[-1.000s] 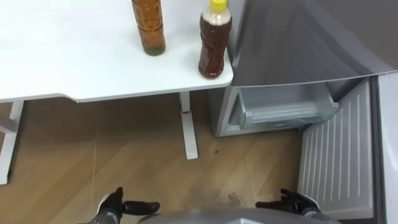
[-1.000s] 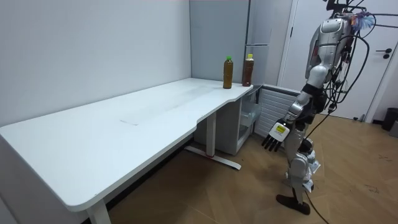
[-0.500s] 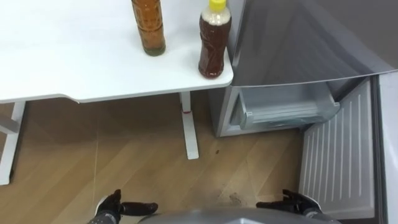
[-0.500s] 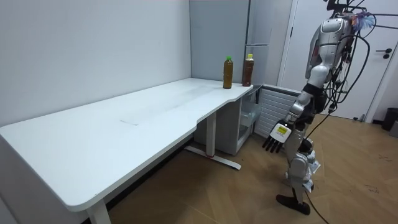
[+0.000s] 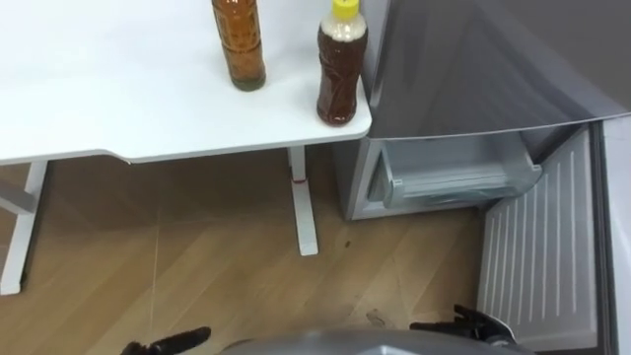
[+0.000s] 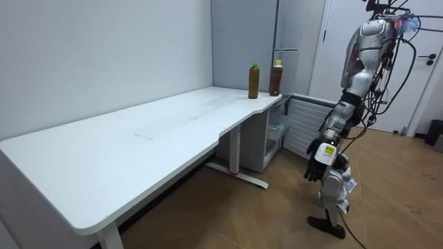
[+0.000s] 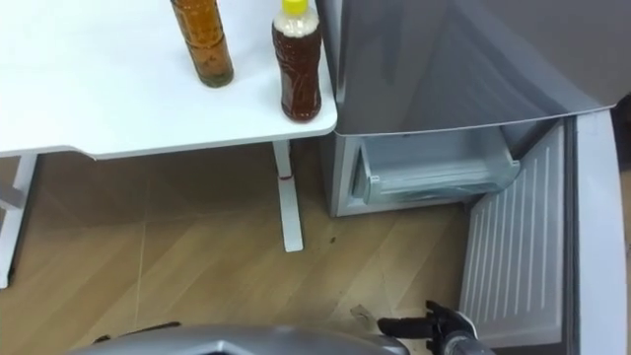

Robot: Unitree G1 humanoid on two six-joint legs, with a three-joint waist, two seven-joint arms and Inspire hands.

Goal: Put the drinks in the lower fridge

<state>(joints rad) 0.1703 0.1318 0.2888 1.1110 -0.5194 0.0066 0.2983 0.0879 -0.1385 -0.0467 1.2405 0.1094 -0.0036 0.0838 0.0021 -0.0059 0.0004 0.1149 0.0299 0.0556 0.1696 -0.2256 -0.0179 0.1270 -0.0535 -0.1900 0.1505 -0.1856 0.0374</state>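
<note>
Pick-up not begun: amber bottle (image 5: 239, 49) and yellow-capped bottle (image 5: 336, 74) stand on the surface (image 5: 118, 89), upper centre; left robot hand (image 5: 168, 344) and right robot hand (image 5: 465, 322) hang slack and empty; you must reach up to grasp one

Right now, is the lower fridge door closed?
No, the lower fridge door is swung wide open, and the drawer inside shows.
</note>
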